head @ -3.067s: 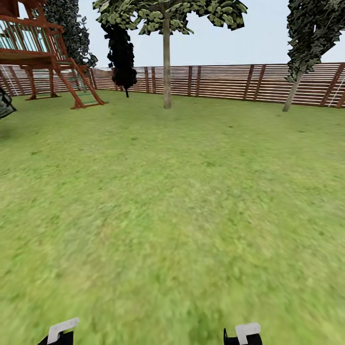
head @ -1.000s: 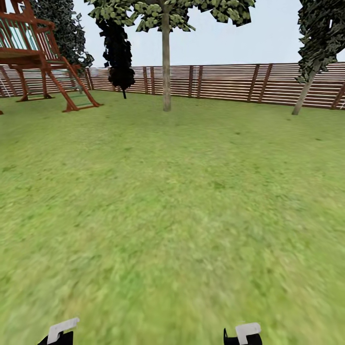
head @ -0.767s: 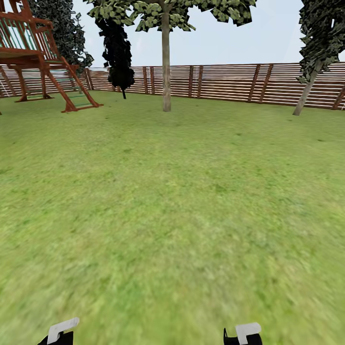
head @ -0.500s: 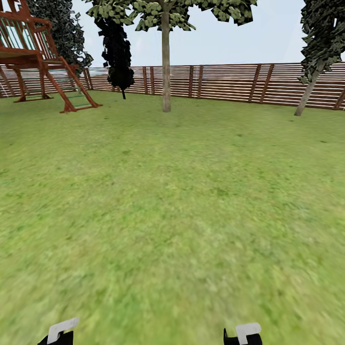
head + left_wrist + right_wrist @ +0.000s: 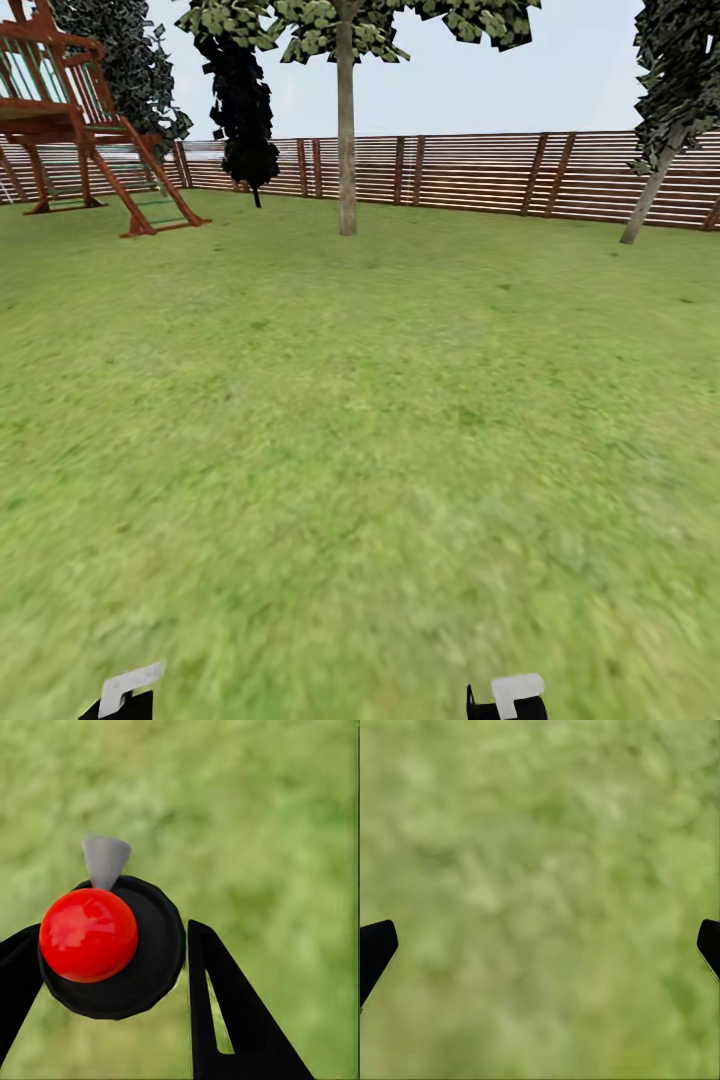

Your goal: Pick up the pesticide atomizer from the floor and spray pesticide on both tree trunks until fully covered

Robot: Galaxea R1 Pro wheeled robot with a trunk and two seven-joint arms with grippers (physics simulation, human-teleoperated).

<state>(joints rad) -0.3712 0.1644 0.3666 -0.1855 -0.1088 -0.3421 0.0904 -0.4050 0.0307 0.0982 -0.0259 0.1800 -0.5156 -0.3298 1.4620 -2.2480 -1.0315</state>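
right wrist cam | ground: blotchy green grass floor (image 5: 547,885), blurred, lighter and darker patches | right gripper (image 5: 540,945): two black fingertips (image 5: 375,949) at opposite edges of frame, spread wide, well apart | nothing but grass showing between them | no contact with the grass visible

lawn (image 5: 360,420): lying ahead
fence (image 5: 470,172): running behind it
play tower (image 5: 70,110): standing far left
tree (image 5: 346,120): standing before fence
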